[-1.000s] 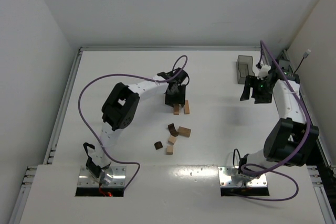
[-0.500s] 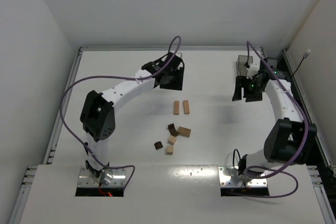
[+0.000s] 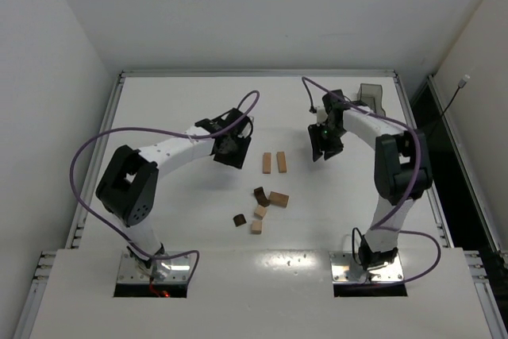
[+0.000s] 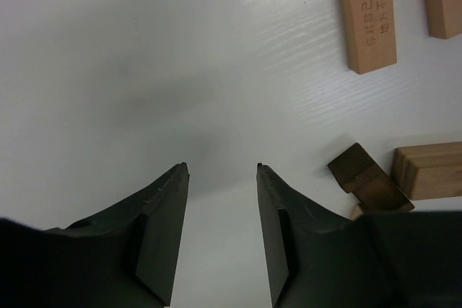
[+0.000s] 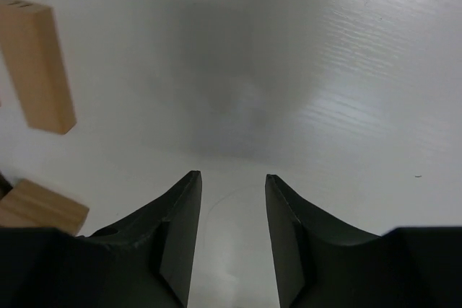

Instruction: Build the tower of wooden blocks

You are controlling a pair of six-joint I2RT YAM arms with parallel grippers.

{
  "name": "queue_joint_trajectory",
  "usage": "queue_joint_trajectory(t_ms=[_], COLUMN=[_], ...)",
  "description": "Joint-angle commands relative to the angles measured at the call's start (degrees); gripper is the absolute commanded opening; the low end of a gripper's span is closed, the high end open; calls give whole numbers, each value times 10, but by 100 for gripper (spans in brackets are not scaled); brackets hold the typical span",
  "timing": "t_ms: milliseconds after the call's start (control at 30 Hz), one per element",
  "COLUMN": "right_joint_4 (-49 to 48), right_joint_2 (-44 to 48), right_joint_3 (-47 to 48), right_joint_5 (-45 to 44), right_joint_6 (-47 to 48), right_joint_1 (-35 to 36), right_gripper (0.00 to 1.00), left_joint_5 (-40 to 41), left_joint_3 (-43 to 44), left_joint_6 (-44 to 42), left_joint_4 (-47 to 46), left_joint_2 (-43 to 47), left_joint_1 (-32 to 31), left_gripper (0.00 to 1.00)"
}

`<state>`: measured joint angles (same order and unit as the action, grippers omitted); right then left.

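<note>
Count seven wood blocks (image 3: 260, 211) loose on the white table (image 3: 175, 101), centre of the top view. Find two tan bars (image 3: 267, 163) side by side, slightly apart, just above a loose cluster of five: two dark brown pieces (image 3: 259, 195) and three tan ones. Place the left gripper (image 3: 233, 158) just left of the bars, jaws partly open, holding nothing, bare table showing between them. Place the right gripper (image 3: 319, 152) right of the bars, likewise partly open and empty. Note a grey bin (image 3: 371, 94) at upper right, well apart from the blocks.
</note>
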<state>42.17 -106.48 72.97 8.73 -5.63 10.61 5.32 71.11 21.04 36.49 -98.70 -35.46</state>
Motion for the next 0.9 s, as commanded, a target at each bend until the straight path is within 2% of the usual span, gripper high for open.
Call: queue_joint_trajectory(t_ms=[0, 133, 200, 267, 400, 600, 867], right_joint_4=[-34, -39, -23, -17, -12, -12, -2], right_joint_2=[-29, -41, -59, -72, -78, -102, -133], right_joint_3=[24, 24, 42, 55, 55, 67, 86], right_joint_5=[-62, -106, -119, -133, -151, -144, -126], right_joint_6=[-70, -104, -126, -143, -181, -199, -210], right_joint_1=[21, 44, 58, 70, 100, 124, 124], right_gripper=[37, 32, 32, 31, 31, 31, 31], left_joint_5=[2, -22, -22, -8, 18, -12, -34], left_joint_3=[34, 34, 40, 40, 46, 40, 91], left_joint_6=[4, 28, 46, 65, 97, 123, 139], left_joint_4=[-29, -29, -35, -41, -41, -60, -48], left_joint_2=[-13, -43, -56, -74, -91, -121, -179], left_joint_1=[13, 24, 24, 24, 24, 24, 24], left_gripper=[39, 39, 36, 32, 32, 32, 32])
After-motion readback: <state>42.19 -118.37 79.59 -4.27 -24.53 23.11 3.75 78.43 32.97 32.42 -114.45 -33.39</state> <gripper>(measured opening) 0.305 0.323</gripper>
